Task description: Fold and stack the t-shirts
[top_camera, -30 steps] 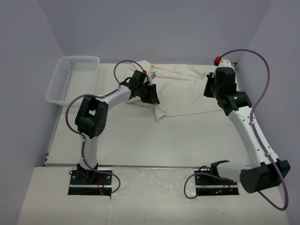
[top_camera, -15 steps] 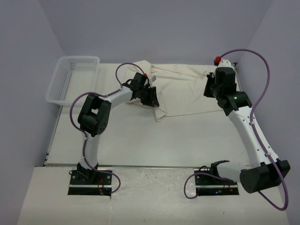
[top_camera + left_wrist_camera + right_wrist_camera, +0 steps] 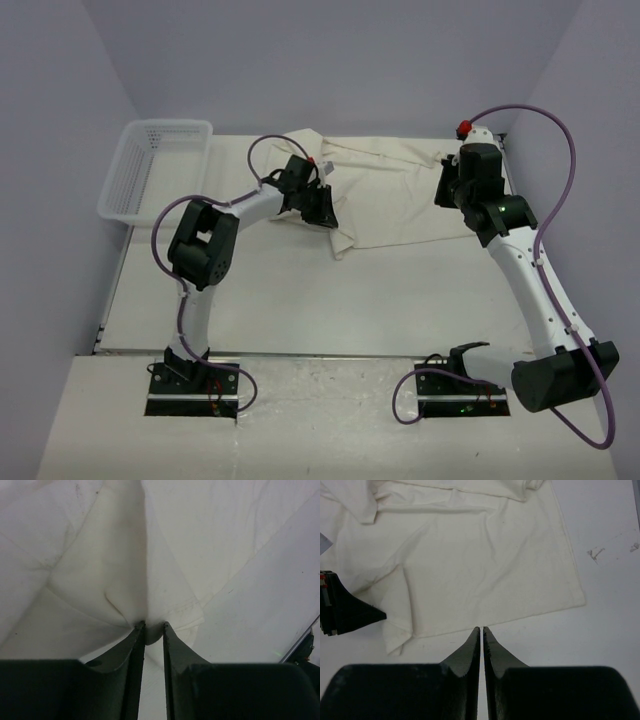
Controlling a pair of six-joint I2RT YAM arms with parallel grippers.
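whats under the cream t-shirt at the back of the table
The t-shirt lies on the white table, which shows along its near edge. Whatever is directly beneath is covered by the cloth.

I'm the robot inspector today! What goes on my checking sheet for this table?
Surface: white table, with a few small scuffs in the right wrist view.
Job's things: one cream t-shirt spread at the far side, wrinkly, not folded; no stack seen.
Clutter: white mesh basket at the far left corner, looks empty.
Grippers: left gripper pinches a fold on the shirt's left side; right gripper shut, holding nothing, over bare table beside the hem.
Cables: purple cables loop off both arms.
Surroundings: plain lilac walls.
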